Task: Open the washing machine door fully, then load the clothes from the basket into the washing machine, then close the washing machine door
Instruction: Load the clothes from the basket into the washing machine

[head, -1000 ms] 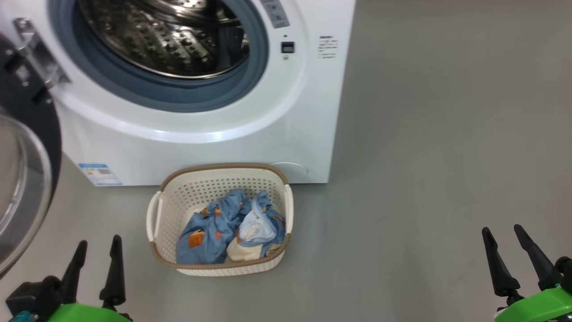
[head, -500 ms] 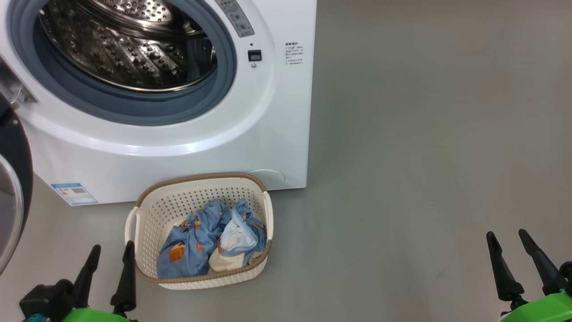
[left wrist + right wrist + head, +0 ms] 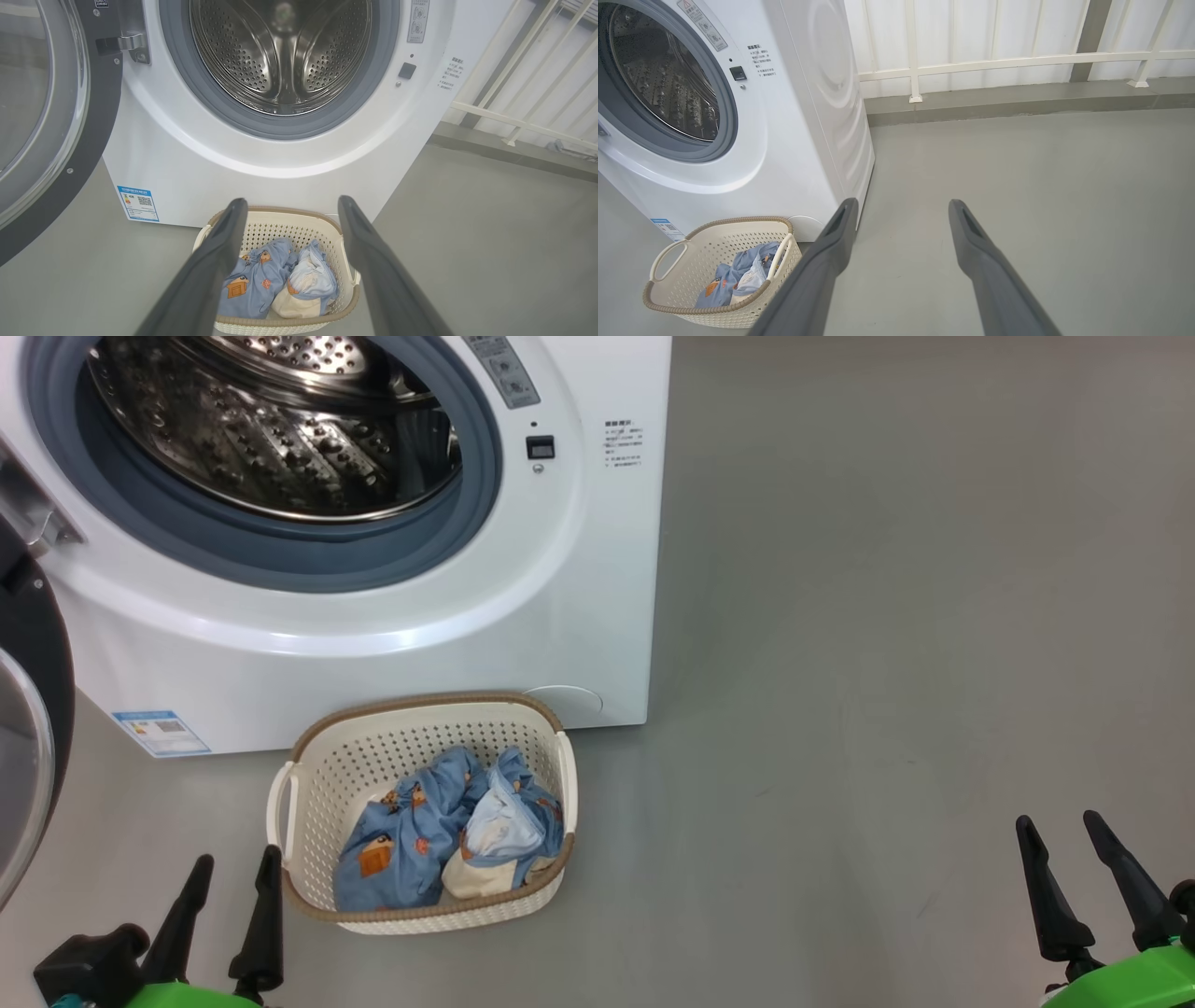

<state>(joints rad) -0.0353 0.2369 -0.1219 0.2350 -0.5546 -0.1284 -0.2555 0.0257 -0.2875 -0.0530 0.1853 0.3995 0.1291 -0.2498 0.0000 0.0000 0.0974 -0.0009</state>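
The washing machine (image 3: 373,653) stands at the upper left with its steel drum (image 3: 271,429) exposed. The washing machine door (image 3: 37,644) is swung open at the far left, its black rim and glass showing. On the floor against the machine's front sits the basket (image 3: 425,702), holding the clothes (image 3: 411,840), light blue cloth with orange patches and a cream piece. My left gripper (image 3: 237,857) is open just left of the basket's near corner, empty. In the left wrist view the left gripper (image 3: 292,200) frames the basket (image 3: 280,214). My right gripper (image 3: 1057,819) is open and empty, far right.
Bare grey floor (image 3: 887,663) stretches right of the machine. A white railing (image 3: 915,70) on a raised kerb (image 3: 1017,102) runs behind. The open door (image 3: 93,116) juts out on the machine's left side. A blue label (image 3: 161,733) marks the machine's lower left corner.
The camera has moved: the whole picture slid left and slightly down, so less of the door shows. Both grippers stay open; the basket and clothes lie as before.
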